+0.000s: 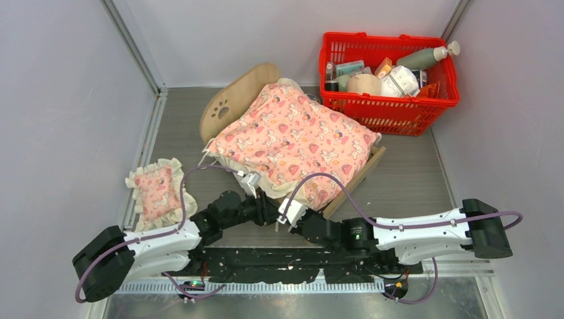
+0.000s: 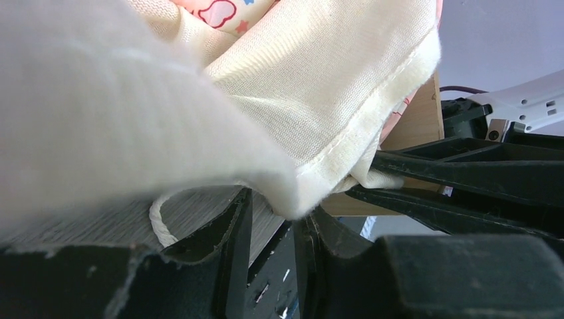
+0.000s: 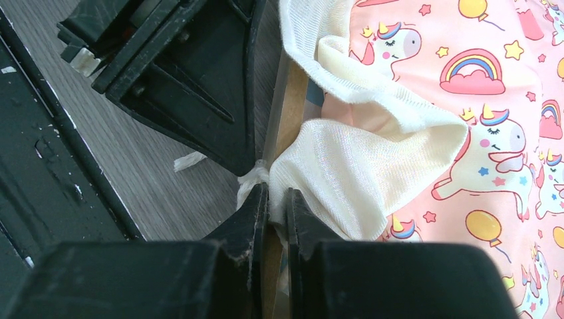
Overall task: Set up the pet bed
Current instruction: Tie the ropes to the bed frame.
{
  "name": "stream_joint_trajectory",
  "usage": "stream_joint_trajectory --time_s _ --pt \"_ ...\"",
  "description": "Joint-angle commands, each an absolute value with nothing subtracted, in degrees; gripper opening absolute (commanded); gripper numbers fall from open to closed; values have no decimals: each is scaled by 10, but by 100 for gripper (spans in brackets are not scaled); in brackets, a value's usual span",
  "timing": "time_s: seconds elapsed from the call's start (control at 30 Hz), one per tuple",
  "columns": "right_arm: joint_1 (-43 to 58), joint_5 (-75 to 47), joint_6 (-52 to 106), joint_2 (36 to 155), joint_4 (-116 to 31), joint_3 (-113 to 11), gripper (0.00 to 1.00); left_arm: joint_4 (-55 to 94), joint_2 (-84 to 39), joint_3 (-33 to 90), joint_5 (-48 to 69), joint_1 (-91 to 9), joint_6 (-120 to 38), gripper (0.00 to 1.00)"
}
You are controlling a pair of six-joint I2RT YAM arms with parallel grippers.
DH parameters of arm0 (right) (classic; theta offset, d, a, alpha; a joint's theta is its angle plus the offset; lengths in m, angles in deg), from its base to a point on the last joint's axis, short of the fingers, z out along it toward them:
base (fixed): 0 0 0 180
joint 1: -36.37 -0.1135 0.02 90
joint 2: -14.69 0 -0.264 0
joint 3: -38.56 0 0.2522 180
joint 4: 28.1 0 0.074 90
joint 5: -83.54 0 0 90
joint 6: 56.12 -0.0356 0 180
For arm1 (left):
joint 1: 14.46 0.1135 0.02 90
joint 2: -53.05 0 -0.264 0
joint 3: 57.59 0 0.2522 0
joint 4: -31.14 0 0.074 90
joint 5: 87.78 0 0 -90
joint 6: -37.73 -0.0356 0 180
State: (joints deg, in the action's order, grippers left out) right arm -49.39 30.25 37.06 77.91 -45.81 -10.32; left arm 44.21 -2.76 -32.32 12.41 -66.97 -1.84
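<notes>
The pet bed stands at the table's middle, its arched headboard with the paw-print cutout at the far left. The pink patterned blanket covers it and hides the mattress. My left gripper is at the blanket's near edge; in the left wrist view its jaws stand narrowly apart with the cream frill corner between the tips. My right gripper is just right of it, shut on the frill beside the bed's wooden edge. The two grippers' tips nearly touch.
The small pink frilled pillow lies on the table left of the bed. A red basket with bottles and packets stands at the back right. Grey walls close in on both sides.
</notes>
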Motion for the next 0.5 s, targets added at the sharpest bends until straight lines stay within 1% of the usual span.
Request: stream_joint_trajectory --time_s 0.0,0.27,0.47 --pt "-495 274 375 770 -452 -100 5 502 -38 -304 134 -672 -1 31" --pt "-496 268 377 769 -452 -97 5 509 -21 -324 83 -672 39 29" --pt "-496 268 377 766 -452 -96 5 509 -37 -321 89 -672 71 26"
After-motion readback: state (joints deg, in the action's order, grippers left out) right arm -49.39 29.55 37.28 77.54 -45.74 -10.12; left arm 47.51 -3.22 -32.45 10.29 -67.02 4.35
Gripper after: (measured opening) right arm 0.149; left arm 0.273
